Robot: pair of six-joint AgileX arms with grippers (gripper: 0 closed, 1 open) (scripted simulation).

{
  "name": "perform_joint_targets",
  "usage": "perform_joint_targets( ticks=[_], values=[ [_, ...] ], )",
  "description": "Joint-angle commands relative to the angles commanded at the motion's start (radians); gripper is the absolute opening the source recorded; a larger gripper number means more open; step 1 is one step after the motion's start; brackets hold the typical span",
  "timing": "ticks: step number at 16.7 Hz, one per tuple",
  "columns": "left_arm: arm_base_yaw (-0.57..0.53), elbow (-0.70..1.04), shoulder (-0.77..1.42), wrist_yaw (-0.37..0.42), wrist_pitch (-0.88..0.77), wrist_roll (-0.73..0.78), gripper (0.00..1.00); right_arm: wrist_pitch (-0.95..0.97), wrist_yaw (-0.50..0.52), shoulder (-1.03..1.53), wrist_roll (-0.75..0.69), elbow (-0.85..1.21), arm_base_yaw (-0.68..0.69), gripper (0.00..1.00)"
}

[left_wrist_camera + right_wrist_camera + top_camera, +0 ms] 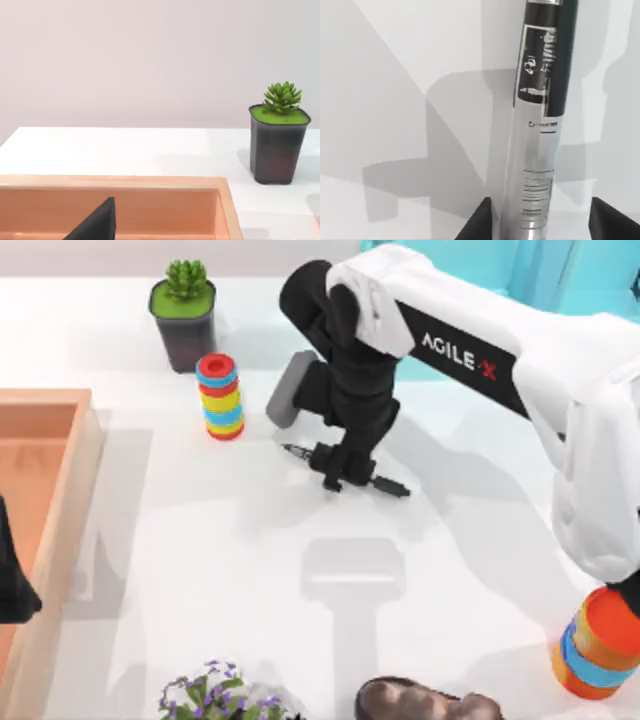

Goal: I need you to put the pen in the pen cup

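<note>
1. right hand [345, 468]: down at the worktop [200, 540] near its middle, directly over the pen [385, 483]. in the right wrist view one finger [477, 225] sits on each side of the barrel, close to it; whether they already pinch it, cannot tell.
2. pen: lies flat on the worktop, long axis running from upper left to lower right in the top view, one tip poking out on the left of the hand, the other end on the right. right wrist view shows the pen [540, 130] with its pale barrel and dark print passing between the fingers, so the grasp line crosses the long axis about mid-length.
3. pen cup [598, 650]: stands at the worktop's lower right corner, well apart from the pen, partly hidden by the right arm's white body. judged: the carry goes down and to the right from here, & the pen must be tipped upright before the drop.
4. nearer arm: the right, for both pen & cup. left hand [15, 585] parked at the far left over the wooden tray [80, 440]; its dark finger [97, 222] shows against the tray wall in the left wrist view; open or shut, cannot tell.
5. bystanders: striped cylinder [220, 397] and potted succulent [184, 315] stand upper left, clear of the carry path.
</note>
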Motion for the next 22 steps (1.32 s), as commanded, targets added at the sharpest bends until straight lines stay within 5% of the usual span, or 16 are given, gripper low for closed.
perform_joint_targets(
  ticks=[9,22],
  values=[
    [0.000,0.000,0.000,0.000,0.000,0.000,1.00,-0.052,-0.037,-0.116,0.054,-0.061,0.028,0.00],
    [0.000,0.000,0.000,0.000,0.000,0.000,1.00,-0.221,-0.027,-0.673,0.246,-0.457,0.230,0.00]
  ],
)
